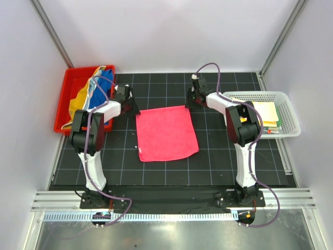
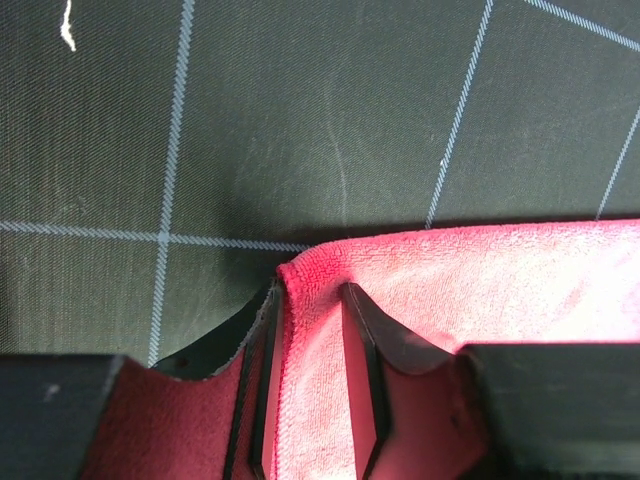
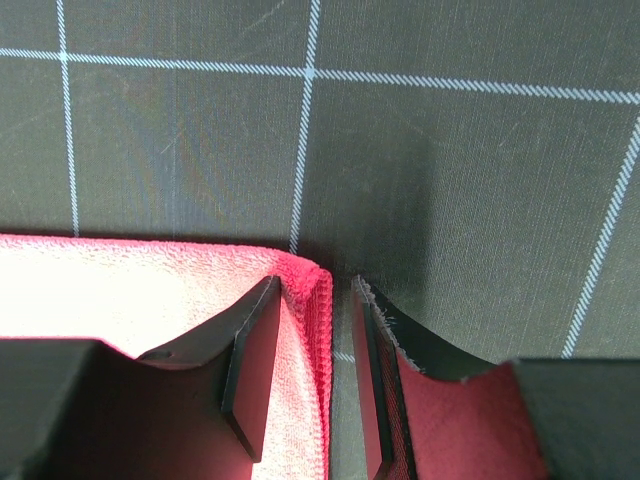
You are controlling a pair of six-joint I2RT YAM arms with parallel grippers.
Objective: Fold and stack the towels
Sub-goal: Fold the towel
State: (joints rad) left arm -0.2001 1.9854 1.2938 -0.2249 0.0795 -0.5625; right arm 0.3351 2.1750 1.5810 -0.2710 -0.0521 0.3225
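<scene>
A pink-red towel lies spread flat in the middle of the black, grid-lined desk, with both arms bent low over its far edge. The left fingers stand apart astride the towel's far-left corner: one presses on the cloth and the other sits just outside the hem. The right fingers are likewise spread at the far-right corner, one on the towel and one on the bare desk, with a sliver of dark surface showing between the hem and the outer finger. Neither pair is pinching the cloth.

At the far left, the red bin holds a loose heap of unfolded towels. A blue towel is bunched against its right wall and a yellow towel trails toward its near end (other colours in the tangle are too small to tell apart). At the far right, the white mesh basket holds a folded yellow towel lying flat on top of further layers, of which only thin edges show. Bin and basket both sit well apart from the pink-red towel.
</scene>
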